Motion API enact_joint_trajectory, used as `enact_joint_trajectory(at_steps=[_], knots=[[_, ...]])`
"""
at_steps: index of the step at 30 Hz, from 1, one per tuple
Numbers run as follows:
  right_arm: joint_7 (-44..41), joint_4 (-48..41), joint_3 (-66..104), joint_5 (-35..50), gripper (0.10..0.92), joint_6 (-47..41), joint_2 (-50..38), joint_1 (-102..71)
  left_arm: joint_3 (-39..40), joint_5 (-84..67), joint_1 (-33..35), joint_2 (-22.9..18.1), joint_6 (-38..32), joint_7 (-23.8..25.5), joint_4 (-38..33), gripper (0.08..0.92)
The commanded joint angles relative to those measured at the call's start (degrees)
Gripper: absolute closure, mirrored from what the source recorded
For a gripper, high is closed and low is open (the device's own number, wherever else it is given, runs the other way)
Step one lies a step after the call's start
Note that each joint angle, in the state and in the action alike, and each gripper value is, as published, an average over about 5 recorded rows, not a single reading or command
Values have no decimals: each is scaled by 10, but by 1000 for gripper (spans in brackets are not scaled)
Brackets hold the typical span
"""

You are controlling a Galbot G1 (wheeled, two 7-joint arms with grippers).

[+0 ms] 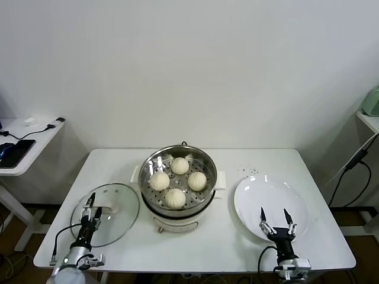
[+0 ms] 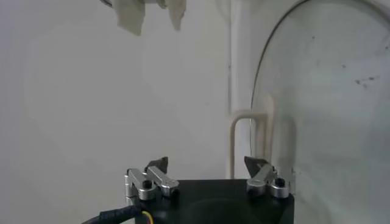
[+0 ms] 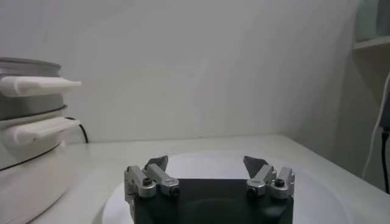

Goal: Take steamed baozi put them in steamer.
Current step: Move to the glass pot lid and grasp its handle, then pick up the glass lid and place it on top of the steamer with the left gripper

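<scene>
In head view only, 4 steamed baozi (image 1: 177,181)

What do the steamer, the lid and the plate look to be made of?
Steamer: shiny metal, likely stainless steel, going by its reflective wall and perforated tray; the base looks like white plastic.
Lid: clear glass, since the table shows through it.
Plate: glossy white, probably ceramic, with bright highlights.

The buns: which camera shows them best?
The head view: all four buns sit in plain sight on the tray inside the steamer. The right wrist view shows only the steamer's outer side, no buns. The left wrist view shows mostly the glass lid, no buns.
</scene>
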Motion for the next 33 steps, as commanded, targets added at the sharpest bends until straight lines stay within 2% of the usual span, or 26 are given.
enact_joint_trajectory(at_steps=[1, 17, 22, 27, 33], knots=[[-1, -1, 0, -5, 203, 1, 0, 0, 6, -2, -13, -3, 8, 2, 14, 232], [-5, 5, -2, -9, 203, 2, -1, -5, 4, -1, -8, -12, 9, -5, 11, 681], [-5, 6, -3, -10, 203, 3, 1, -5, -7, -17, 10, -13, 16, 3, -36, 826], [-5, 13, -3, -13, 203, 3, 2, -9, -27, -67, 43, 4, 39, 34, -128, 866], [-1, 25, -2, -23, 203, -5, 3, -13, -58, -158, 75, 57, 102, 108, -239, 866]])
